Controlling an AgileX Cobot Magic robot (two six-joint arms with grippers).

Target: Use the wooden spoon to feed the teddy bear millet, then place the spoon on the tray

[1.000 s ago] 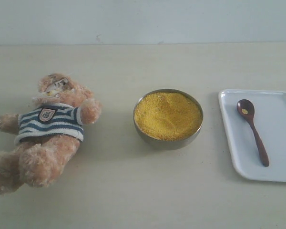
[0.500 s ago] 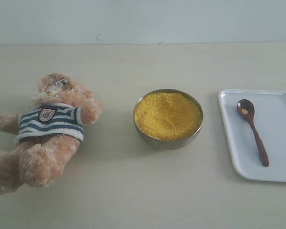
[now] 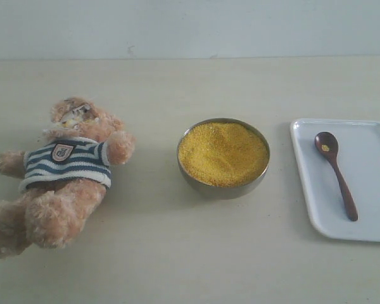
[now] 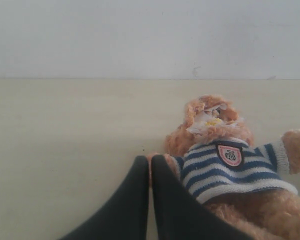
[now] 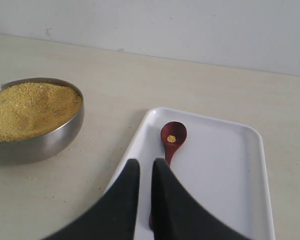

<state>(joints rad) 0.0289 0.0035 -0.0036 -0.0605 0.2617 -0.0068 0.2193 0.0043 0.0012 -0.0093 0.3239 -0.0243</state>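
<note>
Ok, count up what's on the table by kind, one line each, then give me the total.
Teddy bear: 1
Metal bowl, filled with millet: 1
Wooden spoon: 1
White tray: 1
Total: 4

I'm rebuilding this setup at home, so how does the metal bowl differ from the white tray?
The metal bowl is round, deep and shiny; the tray is rectangular, flat and white with a low rim. The bowl is filled with yellow millet; the tray holds only the wooden spoon. The bowl sits mid-table, the tray to its right in the exterior view. Both rest on the beige table.
</note>
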